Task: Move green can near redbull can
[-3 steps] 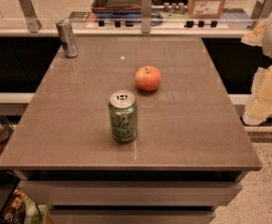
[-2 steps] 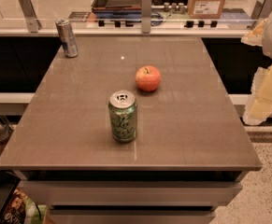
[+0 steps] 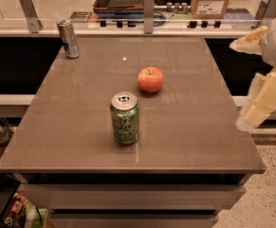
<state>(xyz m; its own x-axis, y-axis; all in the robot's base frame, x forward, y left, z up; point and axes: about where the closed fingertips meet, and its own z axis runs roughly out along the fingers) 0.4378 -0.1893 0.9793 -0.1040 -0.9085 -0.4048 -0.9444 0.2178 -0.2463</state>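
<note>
Green can [image 3: 124, 118] stands upright; tool [image 3: 253, 87] hovers well apart, rightward.

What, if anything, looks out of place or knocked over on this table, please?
Nothing stands out. The green can and the redbull can both stand upright, the apple rests mid-table, and no spill shows. The claw hangs beyond the right edge of the table.

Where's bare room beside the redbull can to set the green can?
Bare tabletop lies right of the redbull can, up to the apple, and in front of it toward the green can. Nowhere is crowded. The gripper hangs beyond the tabletop's right edge.
</note>
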